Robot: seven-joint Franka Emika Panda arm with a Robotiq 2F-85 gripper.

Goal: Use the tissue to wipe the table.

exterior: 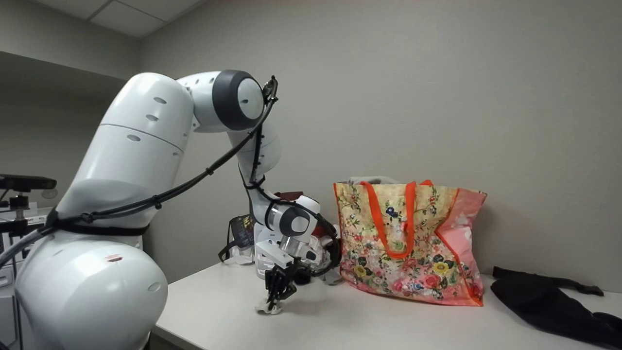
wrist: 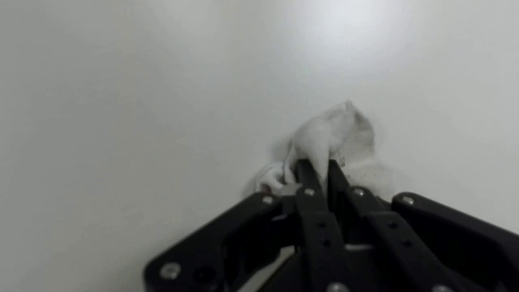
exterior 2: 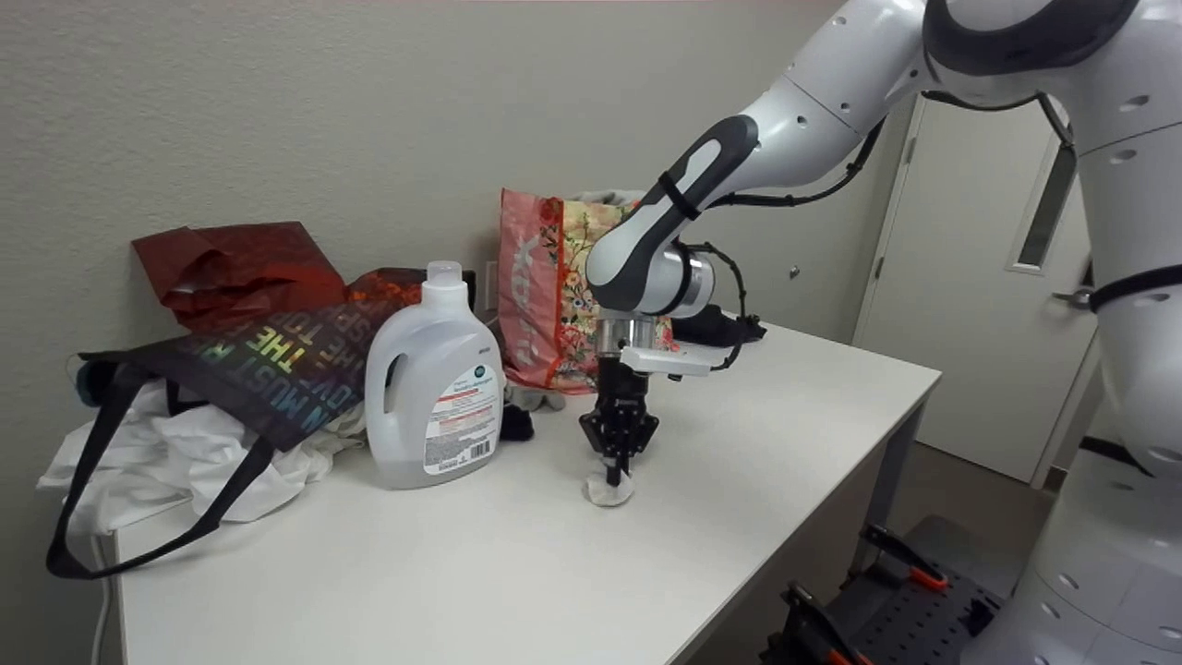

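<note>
The white tissue is crumpled and pinched between the fingers of my gripper. The tissue shows in both exterior views (exterior: 268,309) (exterior 2: 607,492) and in the wrist view (wrist: 320,136). My gripper (wrist: 319,164) is shut on it, with a fold rising between the fingertips and the rest spread around them. The gripper also shows in both exterior views (exterior: 273,297) (exterior 2: 616,466), pointing down at the table. The white table (exterior: 218,311) (exterior 2: 369,582) (wrist: 101,121) lies under the tissue, which appears to touch its surface. The tissue's underside is hidden.
A floral bag (exterior: 388,267) (exterior 2: 536,305) stands against the wall. A detergent bottle (exterior 2: 397,443) stands near the gripper. Beside it are a black printed bag (exterior 2: 305,369), white cloth (exterior 2: 175,453) and a dark red bag (exterior 2: 240,268). Black cloth (exterior: 544,301) lies beyond the floral bag.
</note>
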